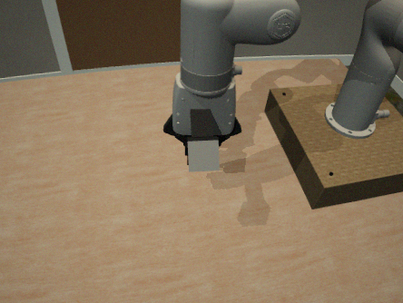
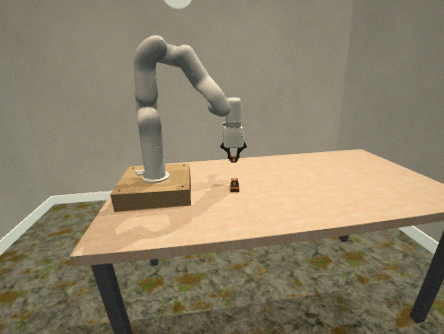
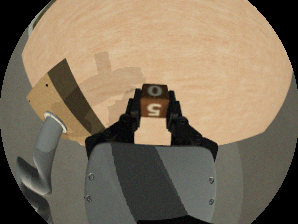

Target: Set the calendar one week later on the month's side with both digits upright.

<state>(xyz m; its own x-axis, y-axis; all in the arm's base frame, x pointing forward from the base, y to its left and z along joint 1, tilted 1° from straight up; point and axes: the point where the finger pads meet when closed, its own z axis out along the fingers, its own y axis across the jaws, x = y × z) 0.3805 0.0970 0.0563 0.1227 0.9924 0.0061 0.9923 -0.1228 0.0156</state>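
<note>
Brown cube [image 2: 233, 159] [image 3: 154, 101] showing "0" and "5"

Partly open jaws [image 1: 203, 151] [image 2: 234, 158] are gripping it above the tabletop [image 1: 113, 218] [image 2: 300, 190] [image 3: 210, 60].

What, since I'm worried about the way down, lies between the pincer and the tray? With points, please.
Under the cube [image 2: 233, 158] [image 3: 154, 107] held in the pincer [image 1: 202, 153] [image 2: 233, 159] [image 3: 154, 97], only open air shows above the tray [image 2: 234, 190] and its contents, in the exterior view.

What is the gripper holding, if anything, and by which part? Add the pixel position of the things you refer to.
The gripper [image 2: 233, 159] [image 3: 154, 97] holds a brown numbered cube [image 2: 233, 158] [image 3: 154, 106], pinched by two opposite sides; the 0 and 5 faces stay uncovered.
</note>
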